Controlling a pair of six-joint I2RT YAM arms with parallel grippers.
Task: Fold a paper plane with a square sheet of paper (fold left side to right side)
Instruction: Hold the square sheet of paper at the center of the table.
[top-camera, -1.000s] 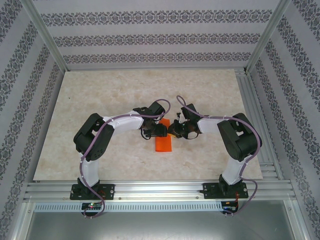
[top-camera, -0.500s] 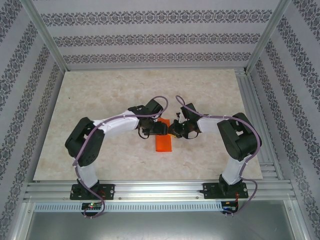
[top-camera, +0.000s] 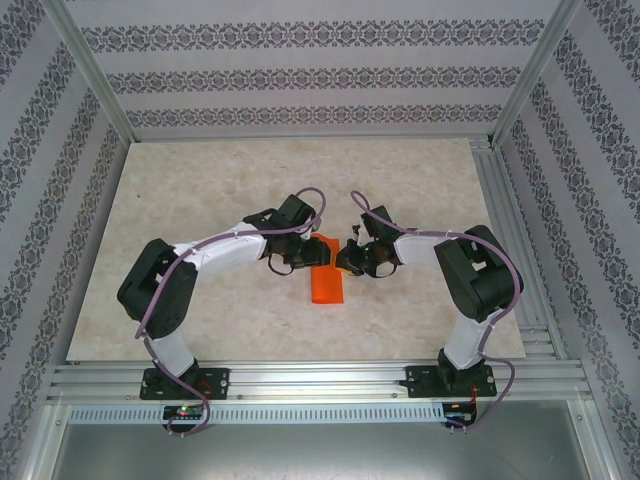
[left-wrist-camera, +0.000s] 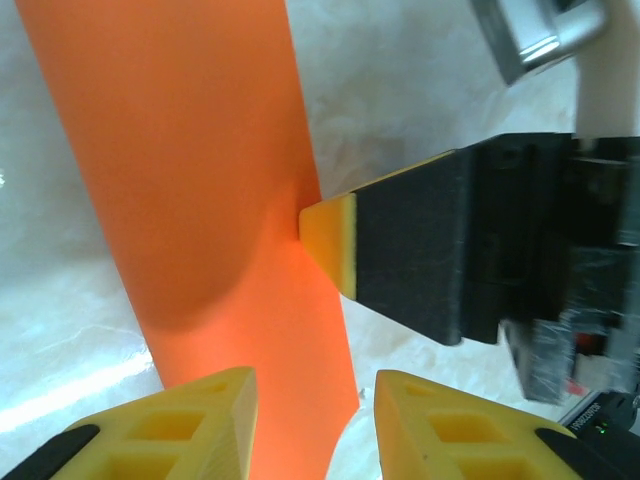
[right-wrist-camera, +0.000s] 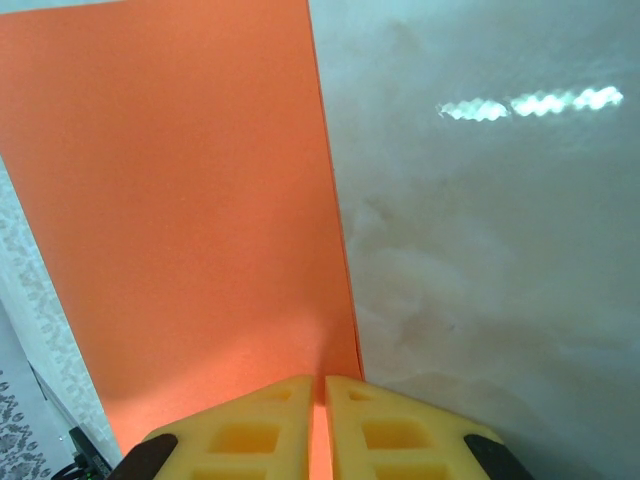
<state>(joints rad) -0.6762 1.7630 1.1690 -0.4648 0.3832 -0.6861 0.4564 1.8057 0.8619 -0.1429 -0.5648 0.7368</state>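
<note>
Describer: Since a second earlier, the left arm's elbow has swung outward and the left pincer has risen a little. The right arm has stayed put.

Listener: Where is the paper?

Describer: The orange sheet, folded to a narrow rectangle, sits between the two pincers on the marble-patterned table. Its long edge runs up from between the left pincer's fingers. They stand apart, one over the sheet and the other over bare table. The right pincer is nearly closed at that same edge, with a sliver of orange showing in the seam. The sheet appears to lift slightly at that spot.

Listener: What would make this step go well?

Describer: Probably the right pincer should serve as the anchor while the left one closes squarely on the edge just beside it, not on a corner. Carrying the layer over slowly, edge meeting edge, before pressing the crease would likely keep such thin paper from buckling or skewing.
</note>
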